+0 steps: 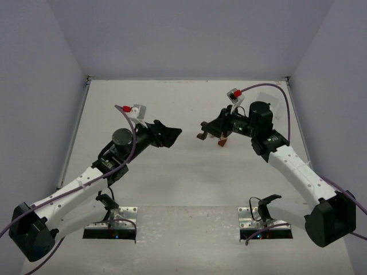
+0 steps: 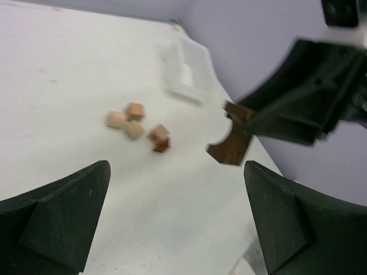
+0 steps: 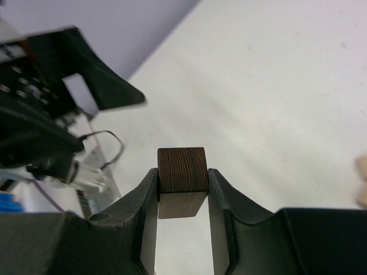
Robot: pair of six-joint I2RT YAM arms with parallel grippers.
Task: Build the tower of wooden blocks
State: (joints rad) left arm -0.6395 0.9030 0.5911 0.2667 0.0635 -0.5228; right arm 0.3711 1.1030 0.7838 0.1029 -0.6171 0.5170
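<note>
The wood block tower [image 2: 136, 125] isn't a tower yet. Pale tan cubes and one reddish-brown piece [image 2: 159, 138] lie in a loose huddle on the white table [image 1: 172, 189], some touching, none stacked that I can see. The right gripper [image 3: 182, 175] pinches a dark brown block [image 2: 231, 140] and holds it in the air just beside that huddle. The left gripper [image 2: 176, 167] hangs nearby with its fingers spread wide and nothing between them.

To my eye the job now is to set that dark piece down as a footing. I'd lower it level onto bare table close to the cubes, not on them. I'd let go only once it sits flat, since the small cubes would scatter at a nudge.

The right wrist view shows only a square grained face in the grip. The left wrist view shows the block's curved cut-out, an arch shape, and a clear tray [image 2: 186, 71] beyond. The overhead view shows the two arms facing each other.
</note>
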